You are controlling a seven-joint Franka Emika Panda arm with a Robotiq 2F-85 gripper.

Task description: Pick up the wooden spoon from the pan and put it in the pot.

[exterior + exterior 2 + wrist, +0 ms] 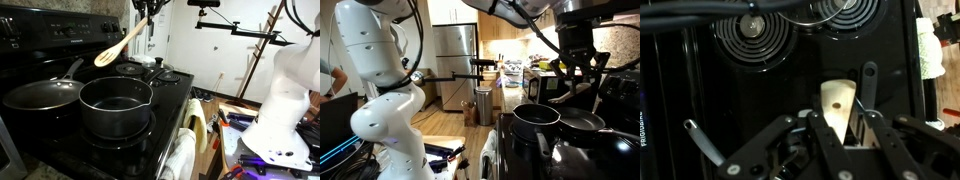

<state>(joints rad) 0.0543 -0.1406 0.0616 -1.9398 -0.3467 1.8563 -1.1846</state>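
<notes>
in an exterior view the gripper (149, 16) holds the wooden spoon (122, 44) slanted in the air beyond the pot (115, 105); the pan (40, 96) sits left of the pot. in an exterior view the gripper (575, 72) hangs over the pan (582, 122). in the wrist view the jaws pinch the wooden spoon (837, 103).

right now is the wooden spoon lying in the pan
No, the wooden spoon is gripped in the jaws and hangs in the air, well above the pan.
</notes>
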